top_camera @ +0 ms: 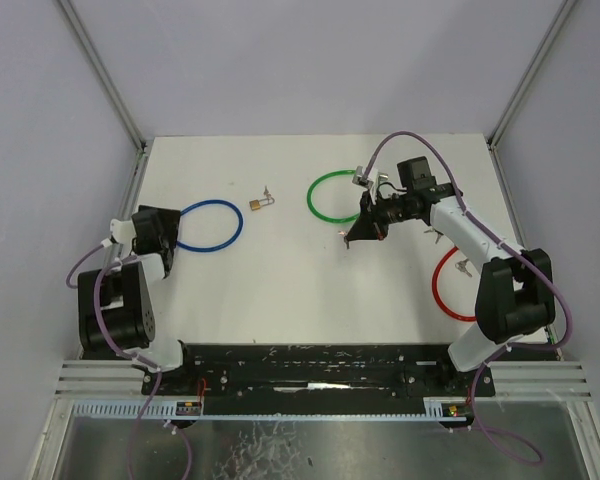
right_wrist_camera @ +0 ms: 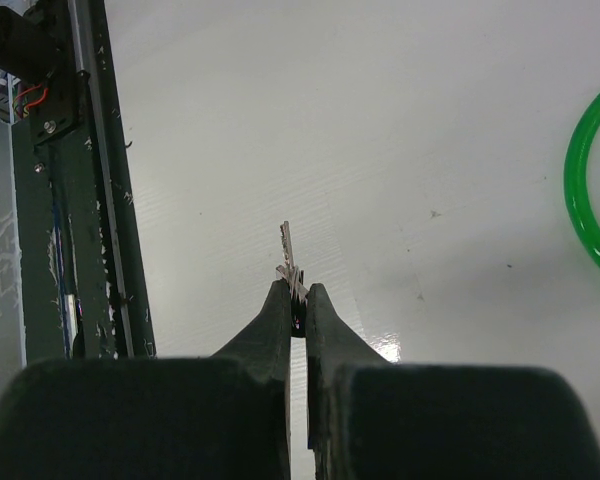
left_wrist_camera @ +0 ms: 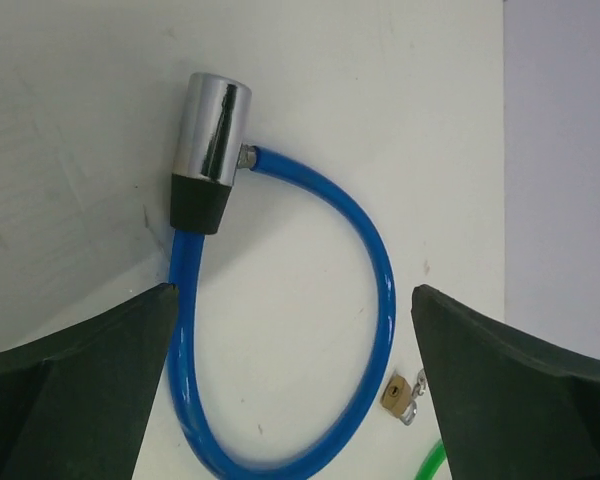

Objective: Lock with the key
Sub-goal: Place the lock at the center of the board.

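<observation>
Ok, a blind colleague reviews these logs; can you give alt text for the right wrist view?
The right gripper is shut on a small silver key, its blade poking out in front, with the white table behind. A green cable loop curves in at the right edge; a dark frame rail runs down the left.

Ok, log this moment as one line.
right gripper: shut on key | left gripper: open, above blue cable | padlock: on table, untouched

Left arm (top_camera: 115, 305) was black with white bits, right arm (top_camera: 462, 226) was also black with white bits, purple cables (top_camera: 410, 134) on both, fingers (right_wrist_camera: 265, 335) were dark.
</observation>
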Controlling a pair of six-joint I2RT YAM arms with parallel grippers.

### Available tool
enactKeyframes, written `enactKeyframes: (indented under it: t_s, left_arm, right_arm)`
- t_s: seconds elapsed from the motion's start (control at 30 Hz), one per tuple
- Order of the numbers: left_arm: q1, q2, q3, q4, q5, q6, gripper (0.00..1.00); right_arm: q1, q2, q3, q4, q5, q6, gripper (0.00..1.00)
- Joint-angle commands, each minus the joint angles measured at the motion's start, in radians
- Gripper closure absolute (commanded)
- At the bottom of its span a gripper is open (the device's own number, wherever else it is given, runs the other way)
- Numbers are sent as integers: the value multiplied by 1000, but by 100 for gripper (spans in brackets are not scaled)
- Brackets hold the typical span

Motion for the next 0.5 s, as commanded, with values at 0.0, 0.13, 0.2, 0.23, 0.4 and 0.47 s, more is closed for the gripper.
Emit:
enactKeyframes:
  t_s: [0.0,0.13,0.2,0.23,0.4,0.47]
  left_arm:
    - [3,-118,-51,-20,-34,-3,0]
    - [-40,-248,-101,12,1,28,0]
    - [-93,-320,-109,19,8,73,0]
    - [-128,-357,-113,26,12,105,0]
    - [-347,-529,-172,199,120,313,0]
    - [-414,-579,-196,302,205,401,1]
  right_arm:
    - [12,14,21,16,-16,17,100]
    - [12,16,21,20,-36,22,100]
    - [12,15,21,24,-49,30,100]
    - [12,15,22,24,-57,33,100]
    - [12,-6,28,37,-88,73,100]
    - [12,-20,39,47,-91,119,100]
